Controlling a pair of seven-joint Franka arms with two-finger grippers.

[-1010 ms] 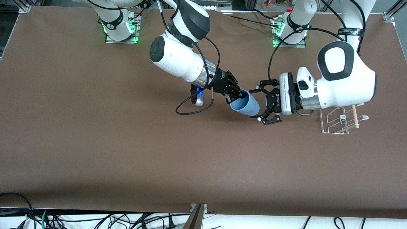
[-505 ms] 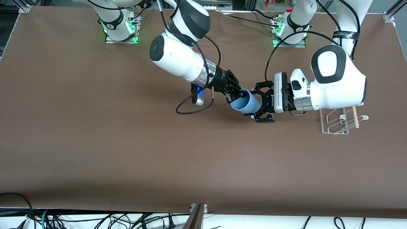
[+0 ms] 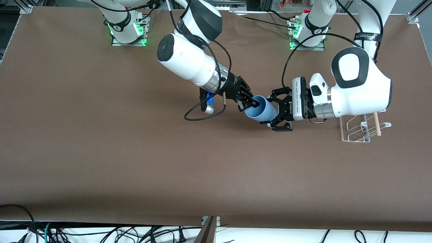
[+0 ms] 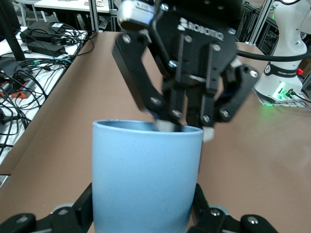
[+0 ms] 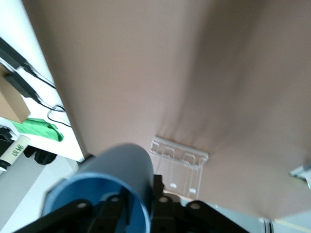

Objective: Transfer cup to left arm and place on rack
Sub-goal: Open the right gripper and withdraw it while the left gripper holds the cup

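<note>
Left gripper point(image 3: 276, 113) now closed around cup point(image 3: 260, 109) base, fingers held apart by it; right gripper point(image 3: 248, 102) opening at rim; rack point(image 3: 359, 130) waiting.

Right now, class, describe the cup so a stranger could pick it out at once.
Start at the brown table, then find where the two white arms meet above its middle. Between the right claw, opening at its rim, and the left claw, around its body, hangs the cup: smooth, light blue, handleless, the only coloured thing there.
</note>
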